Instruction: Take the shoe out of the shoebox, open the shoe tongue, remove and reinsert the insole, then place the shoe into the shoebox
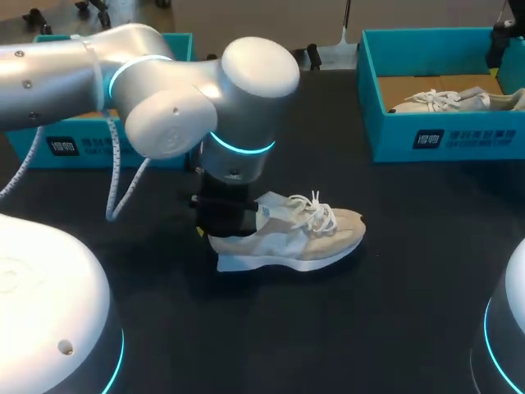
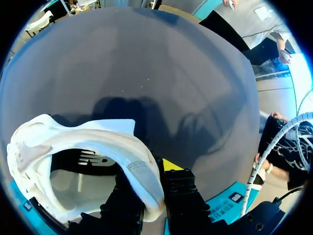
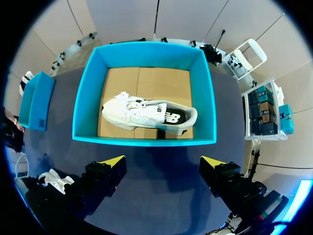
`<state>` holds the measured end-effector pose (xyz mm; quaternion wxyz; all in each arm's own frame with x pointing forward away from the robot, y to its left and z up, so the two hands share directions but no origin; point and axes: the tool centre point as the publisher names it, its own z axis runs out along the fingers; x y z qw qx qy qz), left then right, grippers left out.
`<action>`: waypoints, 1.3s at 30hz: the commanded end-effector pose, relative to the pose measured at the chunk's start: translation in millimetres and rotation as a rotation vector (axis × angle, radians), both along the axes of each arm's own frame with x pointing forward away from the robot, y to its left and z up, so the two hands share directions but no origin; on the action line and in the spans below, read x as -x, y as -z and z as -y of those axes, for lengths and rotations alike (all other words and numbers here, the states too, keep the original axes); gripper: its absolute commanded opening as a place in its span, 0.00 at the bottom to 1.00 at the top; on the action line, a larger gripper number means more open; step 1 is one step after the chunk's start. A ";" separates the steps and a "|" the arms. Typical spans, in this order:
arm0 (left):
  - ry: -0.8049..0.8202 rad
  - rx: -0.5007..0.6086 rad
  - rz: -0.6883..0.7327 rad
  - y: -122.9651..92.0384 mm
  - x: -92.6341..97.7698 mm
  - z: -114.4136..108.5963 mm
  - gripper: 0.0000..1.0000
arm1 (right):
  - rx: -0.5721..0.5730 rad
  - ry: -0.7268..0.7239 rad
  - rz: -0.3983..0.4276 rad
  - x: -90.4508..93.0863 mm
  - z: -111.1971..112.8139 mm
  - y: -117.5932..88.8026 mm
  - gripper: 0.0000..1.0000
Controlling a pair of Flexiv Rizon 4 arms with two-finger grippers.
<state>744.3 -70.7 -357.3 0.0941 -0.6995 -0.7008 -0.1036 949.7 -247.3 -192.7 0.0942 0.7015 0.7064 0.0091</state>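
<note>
A beige and white shoe (image 1: 291, 234) is held upright just above the dark table, toe to the right, laces tied. My left gripper (image 1: 215, 223) comes down at its heel. In the left wrist view the gripper (image 2: 152, 183) is shut on the heel collar of the shoe (image 2: 73, 142), one finger inside the opening and one outside. My right gripper (image 3: 161, 162) hangs open and empty above the right teal shoebox (image 3: 146, 53), which holds a second white shoe (image 3: 146, 115).
The right shoebox (image 1: 443, 135) stands at the back right with its shoe (image 1: 455, 100) inside. Another teal box (image 1: 82, 144) sits at the back left, partly behind my left arm. Bare table lies in front of the shoe.
</note>
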 end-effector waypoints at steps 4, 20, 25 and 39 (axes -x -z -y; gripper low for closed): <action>-0.016 -0.020 -0.013 13.0 -3.5 1.6 0.00 | 0.001 0.000 0.000 0.1 0.0 0.3 1.00; -0.043 -0.053 -0.033 29.0 -0.5 -0.3 0.21 | 0.001 0.000 0.000 0.1 0.0 0.3 1.00; -0.048 -0.044 -0.034 21.4 2.0 1.7 0.54 | 0.001 0.000 0.000 0.1 0.0 0.3 1.00; -0.053 0.034 -0.003 -19.0 6.7 1.1 1.00 | 0.001 0.000 0.000 0.1 0.0 0.3 1.00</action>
